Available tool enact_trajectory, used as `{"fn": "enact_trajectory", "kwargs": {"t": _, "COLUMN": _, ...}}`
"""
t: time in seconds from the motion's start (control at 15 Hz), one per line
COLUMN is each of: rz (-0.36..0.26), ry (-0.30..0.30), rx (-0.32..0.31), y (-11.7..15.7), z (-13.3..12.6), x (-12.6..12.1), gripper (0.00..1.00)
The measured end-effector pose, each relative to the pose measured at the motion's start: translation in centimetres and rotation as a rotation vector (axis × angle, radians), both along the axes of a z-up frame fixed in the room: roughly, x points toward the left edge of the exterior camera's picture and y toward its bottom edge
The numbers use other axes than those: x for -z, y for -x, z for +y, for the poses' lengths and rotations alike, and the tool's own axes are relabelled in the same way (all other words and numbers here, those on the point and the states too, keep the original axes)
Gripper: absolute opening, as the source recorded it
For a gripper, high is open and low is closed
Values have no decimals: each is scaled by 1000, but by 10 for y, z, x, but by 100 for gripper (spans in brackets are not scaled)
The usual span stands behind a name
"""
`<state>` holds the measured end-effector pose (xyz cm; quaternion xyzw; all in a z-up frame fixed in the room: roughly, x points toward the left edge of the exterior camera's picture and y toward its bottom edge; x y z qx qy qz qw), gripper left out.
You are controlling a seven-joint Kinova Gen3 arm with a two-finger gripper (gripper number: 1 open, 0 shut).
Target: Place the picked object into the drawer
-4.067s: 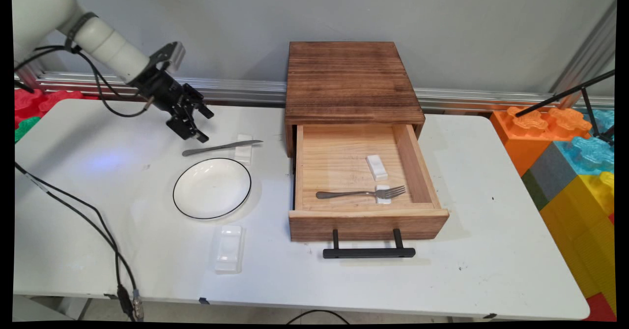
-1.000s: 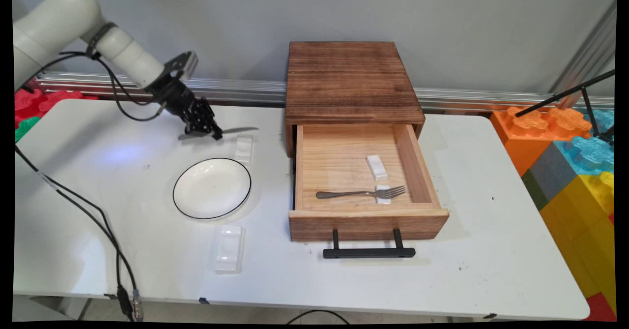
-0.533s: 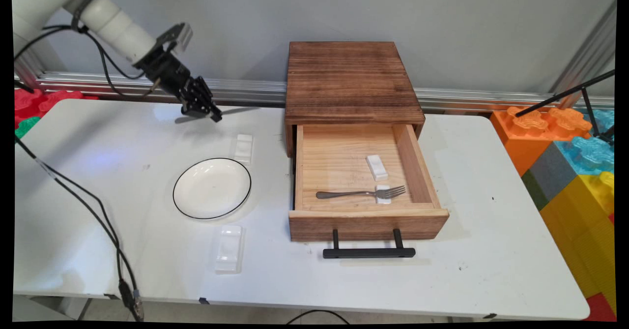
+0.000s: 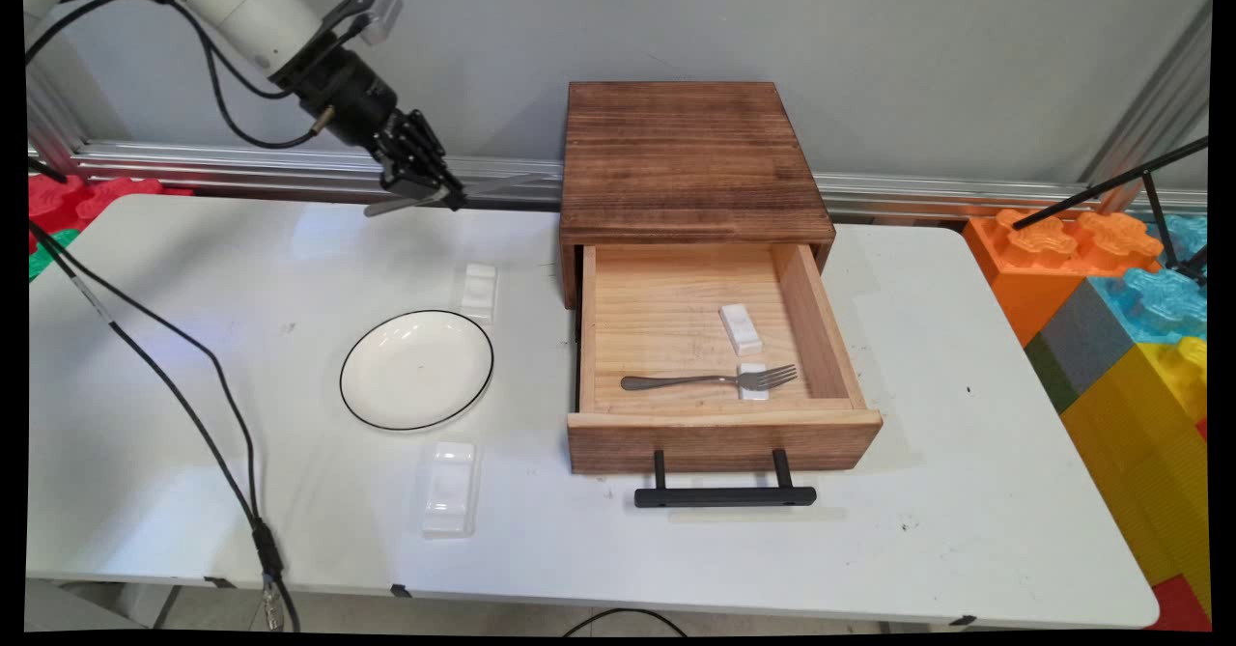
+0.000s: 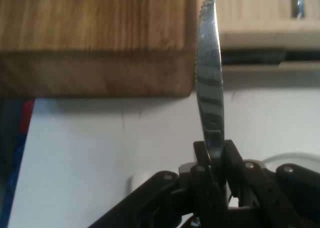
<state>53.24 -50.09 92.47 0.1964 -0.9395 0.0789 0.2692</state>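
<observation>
The gripper [image 4: 426, 189] is hanging in the air above the counter's [image 4: 193, 337] far edge, left of the middle, and its fingers [image 5: 231, 155] are pinching a metal knife [image 4: 502, 184] by the handle. The knife is lying roughly level, clear of the counter, with its blade pointing toward the wooden drawer box [image 4: 690, 158] that is sitting against the far edge near the middle. In the hand view the serrated blade [image 5: 209, 83] is standing up between the closed fingers, its tip reaching toward the box's side.

The box's drawer [image 4: 719, 356] is standing pulled out toward the near edge, its black handle [image 4: 724, 495] facing that edge. Inside it a fork [image 4: 710, 379] is lying crosswise with its tines resting on a small white rest [image 4: 753, 381]; a second white rest [image 4: 741, 327] is lying just behind it.

On the counter left of the drawer, a white plate [image 4: 416, 370] with a dark rim is sitting with one white rest [image 4: 479, 290] just beyond it toward the far edge and another [image 4: 450, 488] beside it toward the near edge.
</observation>
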Motion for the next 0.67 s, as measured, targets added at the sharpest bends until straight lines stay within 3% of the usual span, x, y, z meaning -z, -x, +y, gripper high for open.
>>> {"fn": "enact_trajectory", "kwargs": {"t": 0.67, "rz": 19, "ry": -8, "rx": 7, "y": 135, "z": 12, "x": -23, "gripper": 0}}
